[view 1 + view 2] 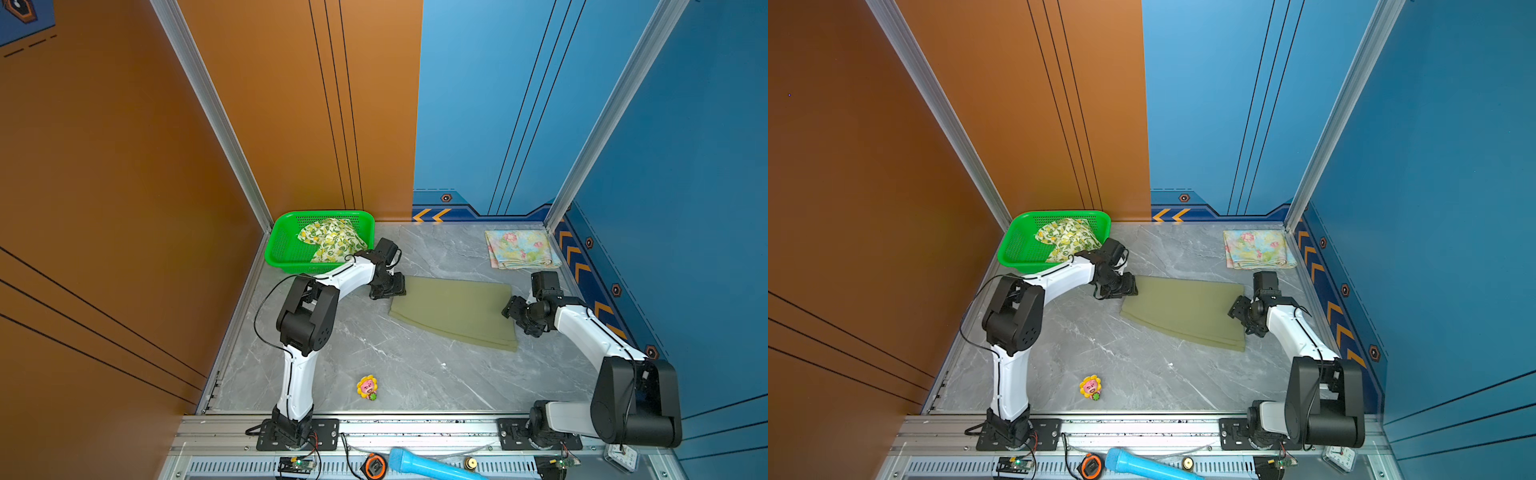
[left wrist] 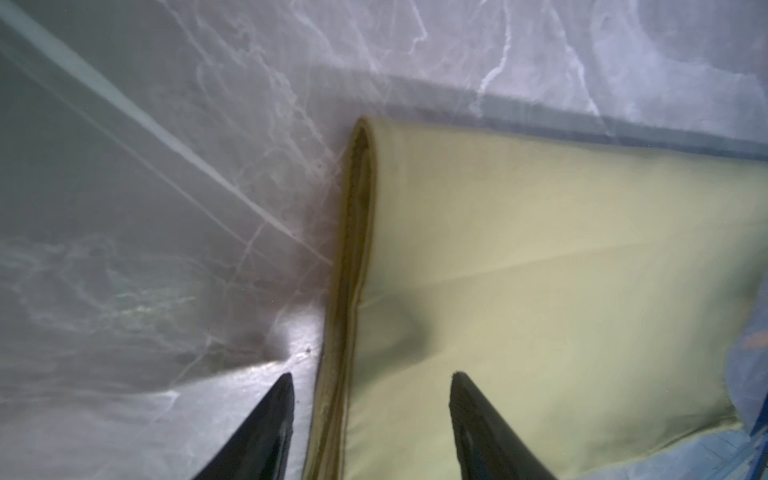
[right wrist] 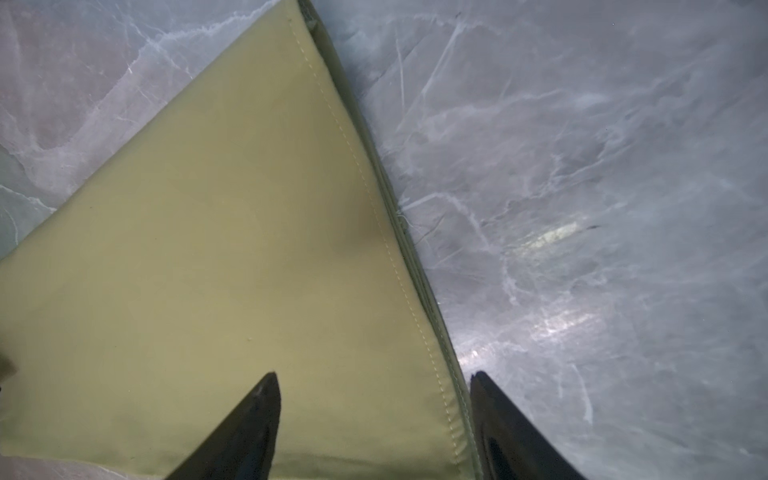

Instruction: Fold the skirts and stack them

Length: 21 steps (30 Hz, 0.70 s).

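Observation:
The olive green skirt (image 1: 455,309) (image 1: 1185,309) lies folded flat mid-table. My left gripper (image 1: 397,290) (image 2: 370,376) is open and straddles its left layered edge, one finger over the cloth (image 2: 540,249) and one over bare table. At the opposite side, my right gripper (image 1: 511,316) (image 3: 374,374) is open astride the stitched hem of the olive skirt (image 3: 228,249). Neither holds anything. The floral pastel skirt (image 1: 521,248) (image 1: 1258,248) lies folded at the back right. The lemon-print skirt (image 1: 332,239) (image 1: 1068,237) is crumpled in the basket.
A green mesh basket (image 1: 279,245) stands in the back left corner, just behind the left arm. A small sunflower toy (image 1: 367,387) lies near the front edge. Walls close in the left, back and right. A blue tube (image 1: 428,465) and tape measure (image 1: 375,466) lie on the front rail.

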{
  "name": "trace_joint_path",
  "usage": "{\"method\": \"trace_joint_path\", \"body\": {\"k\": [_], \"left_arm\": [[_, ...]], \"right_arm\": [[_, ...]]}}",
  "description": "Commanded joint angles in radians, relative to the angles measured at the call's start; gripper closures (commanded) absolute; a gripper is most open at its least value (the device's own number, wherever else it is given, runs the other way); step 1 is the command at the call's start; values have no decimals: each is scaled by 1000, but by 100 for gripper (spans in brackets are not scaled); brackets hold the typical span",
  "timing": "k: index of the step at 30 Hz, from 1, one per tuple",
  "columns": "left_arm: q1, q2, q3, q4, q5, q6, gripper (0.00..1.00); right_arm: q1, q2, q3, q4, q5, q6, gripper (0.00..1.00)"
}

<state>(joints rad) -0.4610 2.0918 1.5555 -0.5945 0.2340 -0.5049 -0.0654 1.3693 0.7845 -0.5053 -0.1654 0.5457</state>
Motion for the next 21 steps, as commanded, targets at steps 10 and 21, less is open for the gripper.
{"method": "trace_joint_path", "body": {"k": [10, 21], "left_arm": [[1, 49, 15, -52, -43, 29, 39], [-31, 105, -3, -87, -62, 38, 44]], "right_arm": [[-17, 154, -5, 131, -48, -18, 34], [7, 218, -12, 169, -59, -10, 40]]}}
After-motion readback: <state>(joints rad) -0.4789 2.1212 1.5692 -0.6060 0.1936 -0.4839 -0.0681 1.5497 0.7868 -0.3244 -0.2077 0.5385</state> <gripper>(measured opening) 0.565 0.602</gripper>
